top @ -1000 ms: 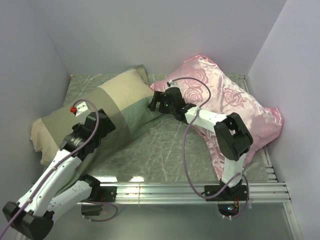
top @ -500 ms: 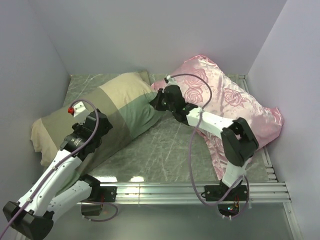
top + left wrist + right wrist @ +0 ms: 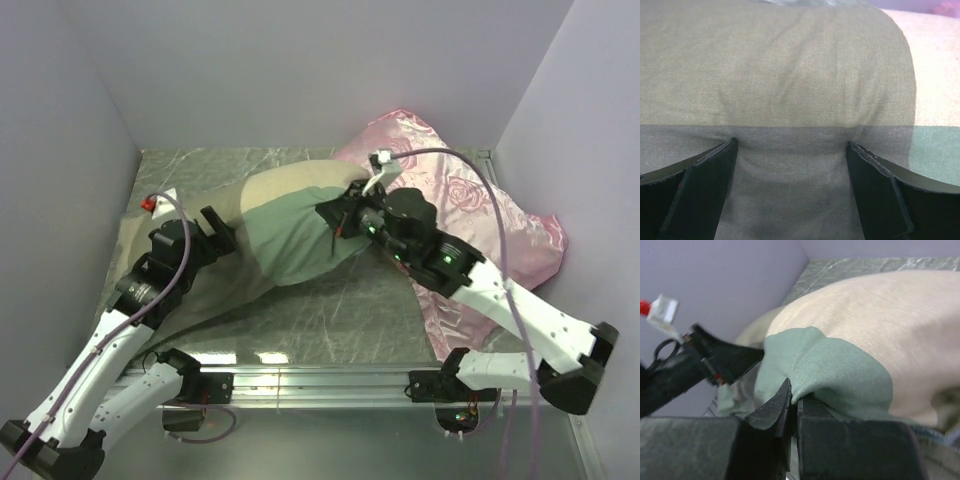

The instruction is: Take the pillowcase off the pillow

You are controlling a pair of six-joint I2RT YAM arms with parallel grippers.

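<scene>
The pillowcase (image 3: 290,225) is lying across the table (image 3: 340,300) with its right end held up. A second pillow (image 3: 470,200) is lying just right of and behind the pillowcase. The left gripper (image 3: 790,150) is sitting on the pillowcase's left part, and the right gripper (image 3: 792,395) at its right end.

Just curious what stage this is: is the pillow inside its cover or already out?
Inside: the pillowcase bulges plump, no white pillow showing, right gripper pinching its green end.

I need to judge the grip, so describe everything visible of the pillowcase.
The pillowcase is soft woven cloth in beige, olive and grey-green blocks, plump at one end, slack and flat at the other. The right gripper is shut on a pinched grey-green fold. The left gripper stands open, pressed against the olive part.
</scene>
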